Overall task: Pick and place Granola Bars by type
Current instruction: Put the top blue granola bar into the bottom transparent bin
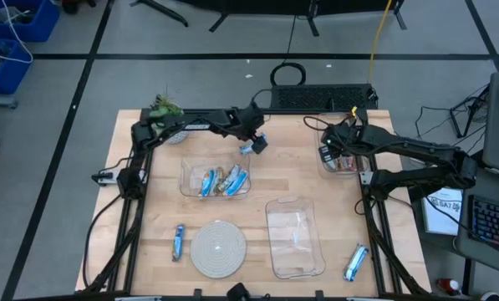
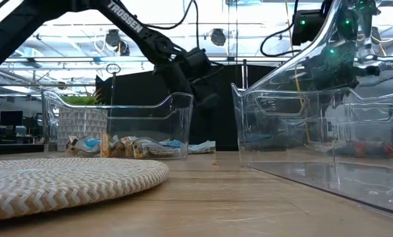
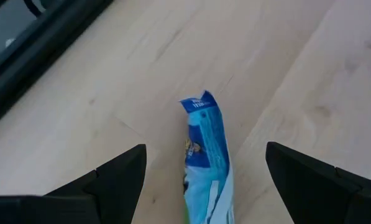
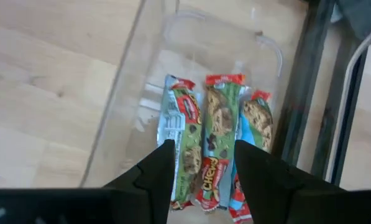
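Observation:
My left gripper (image 1: 254, 134) (image 3: 204, 186) hovers open near the table's far edge. Its fingers stand wide on either side of a bright blue granola bar (image 3: 207, 162) (image 1: 250, 147) that lies flat on the wood, untouched. My right gripper (image 4: 204, 171) (image 1: 333, 149) is open over a small clear bin (image 1: 343, 160) at the far right. In that bin three green-and-red bars (image 4: 219, 130) lie side by side on the floor. The left bin (image 1: 216, 180) holds several mostly blue bars (image 2: 137, 146). Single blue bars lie at the near left (image 1: 179, 241) and near right (image 1: 355, 262).
A large clear bin (image 1: 295, 238) with nothing in it stands near the right, and a round woven plate (image 1: 218, 248) lies near the middle of the near edge. A small plant (image 1: 165, 109) sits at the far left corner. Bare wood shows between the bins.

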